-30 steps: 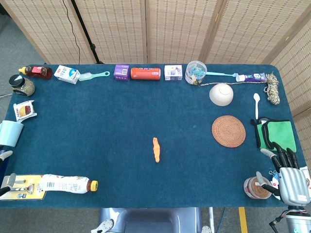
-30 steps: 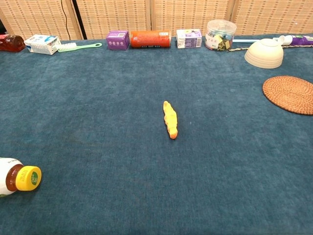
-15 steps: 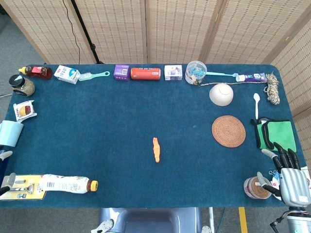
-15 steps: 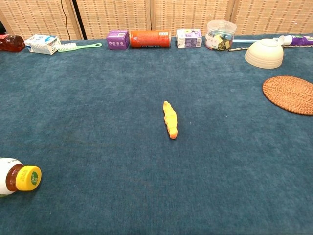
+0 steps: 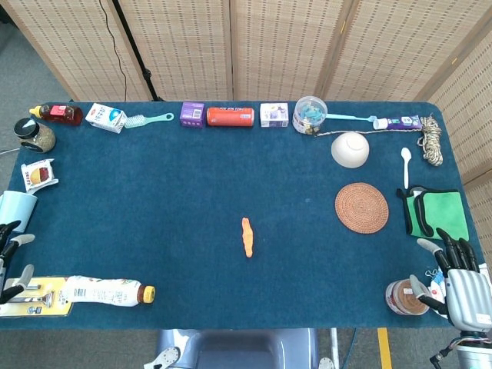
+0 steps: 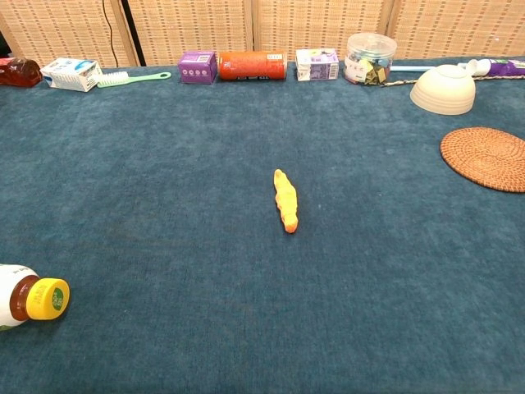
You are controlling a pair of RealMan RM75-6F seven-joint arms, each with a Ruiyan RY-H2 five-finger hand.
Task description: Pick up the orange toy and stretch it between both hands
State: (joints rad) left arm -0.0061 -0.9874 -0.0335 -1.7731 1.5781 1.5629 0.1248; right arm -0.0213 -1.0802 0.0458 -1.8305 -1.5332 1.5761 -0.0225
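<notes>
The orange toy [image 5: 247, 237] is a thin, knobbly stick lying flat on the blue table near its middle; the chest view shows the orange toy [image 6: 285, 201] by itself, with no hand near it. My right hand [image 5: 459, 278] is at the table's front right corner, fingers apart, holding nothing, far to the right of the toy. At the far left edge only the fingers of my left hand [image 5: 9, 254] show, spread and empty, beside the light blue cup. Neither hand shows in the chest view.
A bottle with a yellow cap [image 5: 108, 291] lies at the front left. A woven coaster [image 5: 361, 207], a white bowl [image 5: 350, 149] and a green cloth [image 5: 438, 212] are on the right. A small tin [image 5: 404, 297] stands by my right hand. Boxes and a jar line the back edge.
My left hand's fingers have come into view at the left edge. My right hand has slid slightly down and to the right. The toy has not moved.
</notes>
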